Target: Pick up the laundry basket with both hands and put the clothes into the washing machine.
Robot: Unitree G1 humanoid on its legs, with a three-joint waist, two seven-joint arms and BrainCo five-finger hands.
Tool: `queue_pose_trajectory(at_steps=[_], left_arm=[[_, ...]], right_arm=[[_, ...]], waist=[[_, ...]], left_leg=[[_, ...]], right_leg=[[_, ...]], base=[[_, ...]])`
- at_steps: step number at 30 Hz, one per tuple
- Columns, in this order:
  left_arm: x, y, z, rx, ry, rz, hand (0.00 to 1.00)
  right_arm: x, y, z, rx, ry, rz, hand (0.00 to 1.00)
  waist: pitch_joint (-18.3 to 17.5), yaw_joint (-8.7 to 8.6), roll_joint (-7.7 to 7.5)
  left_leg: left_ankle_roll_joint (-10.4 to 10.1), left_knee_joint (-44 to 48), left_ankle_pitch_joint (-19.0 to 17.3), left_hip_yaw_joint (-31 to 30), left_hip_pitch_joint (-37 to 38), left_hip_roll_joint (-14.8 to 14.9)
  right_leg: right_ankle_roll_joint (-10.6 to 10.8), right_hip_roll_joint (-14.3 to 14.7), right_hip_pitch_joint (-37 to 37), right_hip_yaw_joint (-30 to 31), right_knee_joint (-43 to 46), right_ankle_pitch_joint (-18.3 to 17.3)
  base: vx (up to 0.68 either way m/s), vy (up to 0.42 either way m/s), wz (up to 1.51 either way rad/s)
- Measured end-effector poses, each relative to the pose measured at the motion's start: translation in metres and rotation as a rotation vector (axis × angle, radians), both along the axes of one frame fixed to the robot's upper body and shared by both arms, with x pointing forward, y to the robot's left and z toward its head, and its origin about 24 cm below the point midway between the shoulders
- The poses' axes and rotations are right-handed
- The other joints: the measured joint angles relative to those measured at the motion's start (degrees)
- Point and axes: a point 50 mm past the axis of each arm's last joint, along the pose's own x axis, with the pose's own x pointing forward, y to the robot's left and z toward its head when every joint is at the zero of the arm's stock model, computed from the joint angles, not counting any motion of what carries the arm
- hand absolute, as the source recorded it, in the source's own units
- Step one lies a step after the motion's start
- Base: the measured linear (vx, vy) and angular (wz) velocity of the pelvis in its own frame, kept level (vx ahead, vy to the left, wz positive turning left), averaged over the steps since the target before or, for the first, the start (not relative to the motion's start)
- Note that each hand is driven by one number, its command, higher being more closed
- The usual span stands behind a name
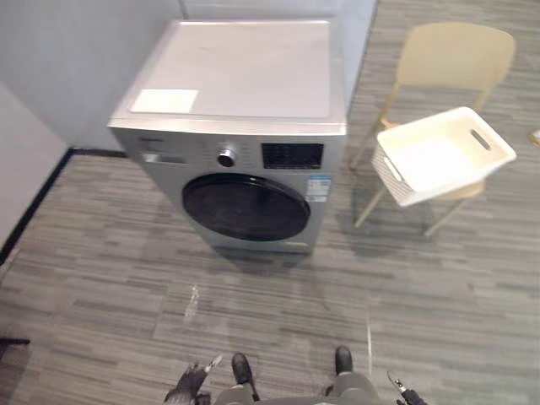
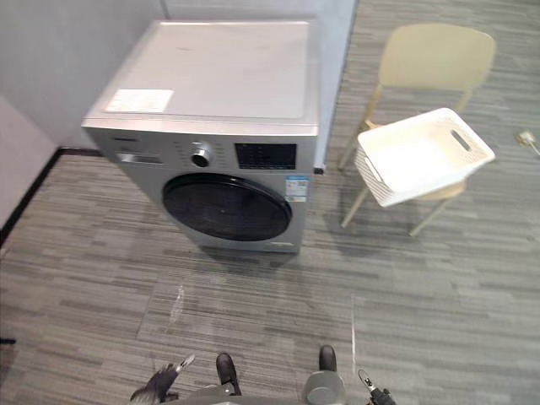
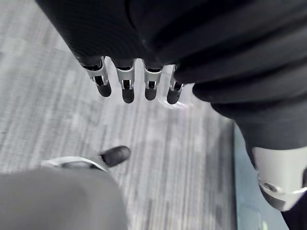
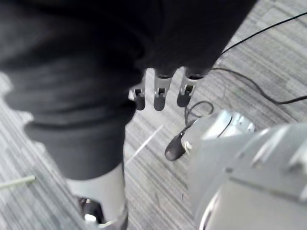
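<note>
A white laundry basket sits tilted on the seat of a pale wooden chair, to the right of the washing machine. Its inside looks white, and I cannot tell whether cloth lies in it. The silver washing machine stands ahead of me with its round dark door shut. My left hand hangs low by my side with relaxed fingers, holding nothing. My right hand hangs low on the other side, its fingers also loose and empty. Both hands are far from the basket.
A grey wall runs behind and to the left of the machine, with a dark skirting line along the floor. Grey plank floor lies between me and the machine. A small pale object lies on the floor at far right.
</note>
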Motion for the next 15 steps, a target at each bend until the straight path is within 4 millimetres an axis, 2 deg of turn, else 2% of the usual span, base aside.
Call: queue_pose_trajectory(at_steps=[1,4,5,6,7,8,9,10,11,12,14,15], left_arm=[[-0.007,-0.005,-0.002,-0.026,0.005,0.052,0.00],[-0.007,0.000,-0.001,-0.035,-0.021,0.139,0.00],[-0.004,0.001,0.000,-0.036,-0.036,0.152,0.00],[-0.002,0.003,0.001,-0.032,-0.047,0.151,0.00],[0.003,0.005,0.003,-0.025,-0.068,0.138,0.00],[0.009,0.001,0.003,-0.031,-0.086,0.124,0.00],[0.012,-0.001,0.004,-0.033,-0.094,0.110,0.00],[0.020,0.000,0.006,-0.029,-0.120,0.087,0.00],[0.023,0.001,0.007,-0.027,-0.137,0.089,0.00],[0.030,0.009,0.012,-0.005,-0.168,0.084,0.00],[0.037,0.008,0.014,-0.008,-0.196,0.090,0.00],[0.041,-0.002,0.013,-0.028,-0.205,0.085,0.00]], right_arm=[[0.005,-0.001,0.001,-0.010,0.003,0.039,0.00],[0.009,0.002,0.000,-0.014,0.019,0.090,0.00],[0.008,0.001,0.000,-0.020,0.024,0.099,0.00],[0.008,0.002,0.000,-0.019,0.028,0.101,0.00],[0.003,0.002,-0.001,-0.016,0.039,0.092,0.00],[-0.001,0.003,-0.003,-0.005,0.056,0.077,0.00],[-0.002,0.006,-0.004,0.005,0.057,0.070,0.00],[-0.001,0.015,-0.006,0.022,0.045,0.054,0.00],[0.005,0.023,-0.005,0.033,0.013,0.062,0.00],[0.014,0.042,-0.006,0.068,-0.013,0.110,0.00],[0.017,0.057,-0.007,0.095,-0.022,0.139,0.00],[0.018,0.054,-0.005,0.083,-0.030,0.144,0.00]], waist=[[-0.49,1.04,-0.81],[-2.14,1.60,-2.27],[-2.60,1.62,-2.82],[-2.97,1.76,-3.42],[-3.54,1.65,-3.97],[-3.43,1.38,-3.06],[-3.55,1.36,-2.63],[-3.27,1.84,-2.99],[-2.56,2.19,-3.06],[-2.00,2.59,-6.12],[-1.67,2.79,-7.49],[-1.63,2.62,-7.24]], left_leg=[[0.70,0.89,-0.46,-1.57,-0.43,-1.28],[3.59,5.87,-3.29,-6.36,-3.00,-5.32],[4.76,9.91,-5.60,-8.62,-4.88,-7.68],[5.83,12.34,-7.02,-9.70,-6.14,-9.26],[7.39,17.59,-9.91,-12.45,-9.05,-12.06],[7.74,22.23,-12.06,-16.17,-10.48,-13.72],[8.07,23.32,-12.47,-18.07,-10.12,-14.16],[9.10,23.48,-12.76,-20.59,-8.43,-14.57],[10.16,23.24,-12.95,-22.43,-6.70,-15.02],[11.18,23.87,-13.42,-25.29,-4.70,-16.54],[11.84,24.00,-13.98,-28.60,-2.82,-17.90],[11.68,23.58,-15.04,-31.11,-1.54,-18.73]], right_leg=[[0.58,-1.32,0.96,-1.52,0.14,-0.41],[2.92,-5.25,3.30,-6.00,1.67,-3.38],[2.95,-7.51,4.44,-7.89,3.86,-6.07],[2.79,-8.98,4.98,-8.87,4.98,-7.13],[3.15,-11.67,6.29,-11.87,9.46,-6.11],[1.60,-13.46,4.40,-11.79,19.40,-5.78],[-1.01,-13.83,2.37,-9.82,25.48,-4.03],[-9.24,-13.37,-3.33,-2.24,37.26,2.96],[-12.72,-12.26,-7.09,3.85,45.57,7.34],[-8.93,-7.18,-13.08,13.22,58.06,2.69],[-7.29,-1.57,-17.75,17.18,64.18,-1.42],[-5.96,1.44,-21.40,17.72,65.29,-4.18]], base=[[0.02,0.094,0.55],[0.06,0.128,1.06],[0.08,0.167,1.16],[0.10,0.223,1.47],[0.10,0.225,1.64],[0.12,0.238,1.72],[0.17,0.270,1.53],[0.19,0.245,1.08],[0.32,0.277,1.32],[0.30,0.186,1.06],[0.24,0.122,1.11],[0.21,0.095,1.05]])
